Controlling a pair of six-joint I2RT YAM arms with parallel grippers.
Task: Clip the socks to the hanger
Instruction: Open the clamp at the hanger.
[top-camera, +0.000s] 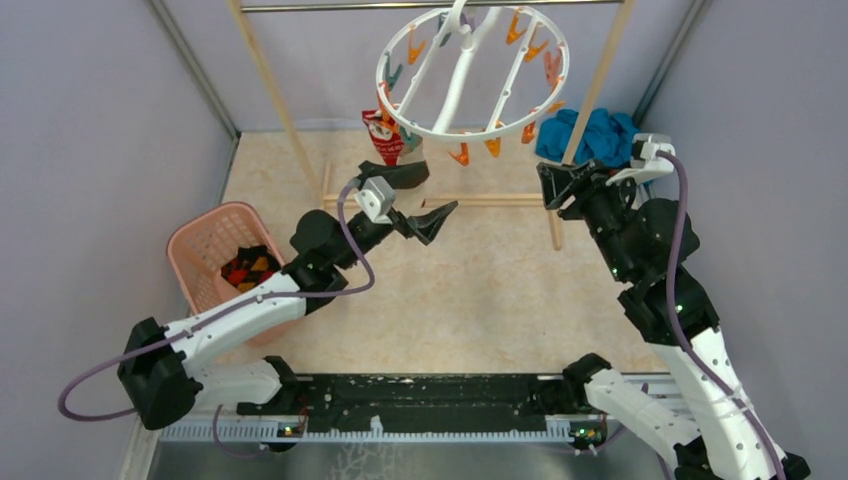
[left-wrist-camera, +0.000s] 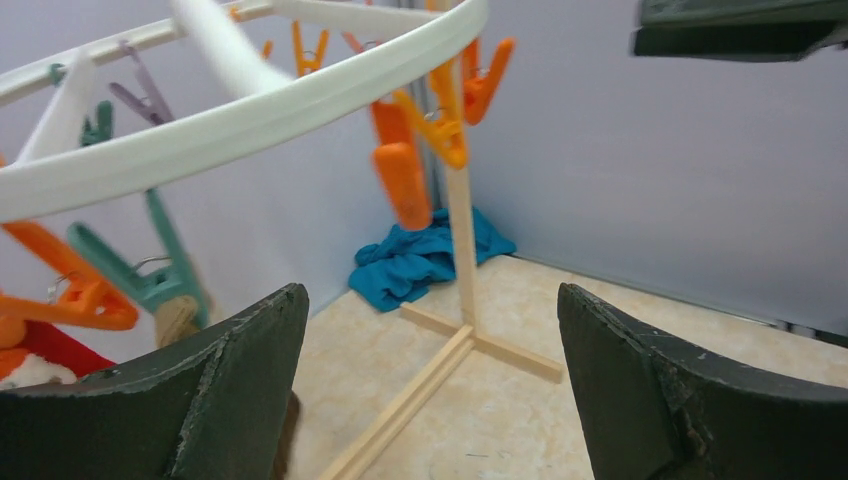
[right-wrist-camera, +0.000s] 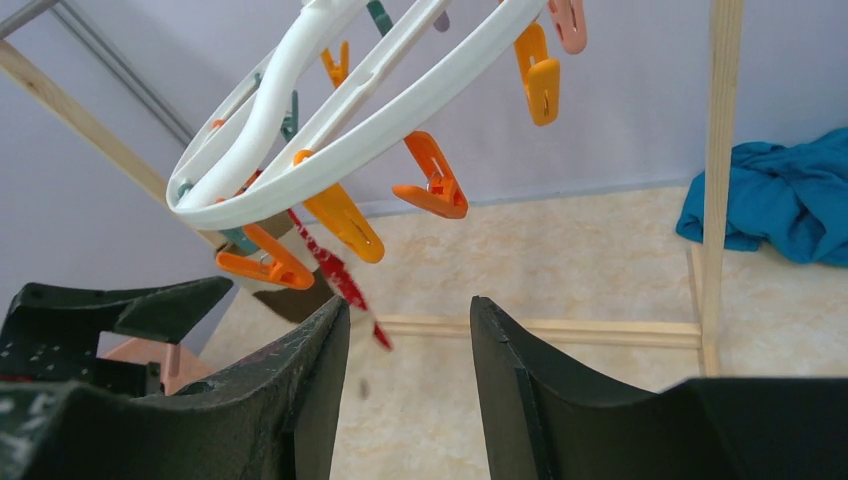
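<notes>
The white ring hanger with orange and teal clips hangs from the bar at the top. A red patterned sock and a brown and beige sock hang clipped at its left rim. More socks lie in the pink basket. My left gripper is open and empty just below the clipped socks. My right gripper is open and empty below the ring's right side. In the left wrist view the ring is above the wide-open gripper. In the right wrist view the red sock hangs just past the gripper.
The pink basket stands at the left. A pale wooden rack with a metal bar carries the hanger. A teal-blue cloth lies at the back right by the rack's post. Grey walls close in on both sides.
</notes>
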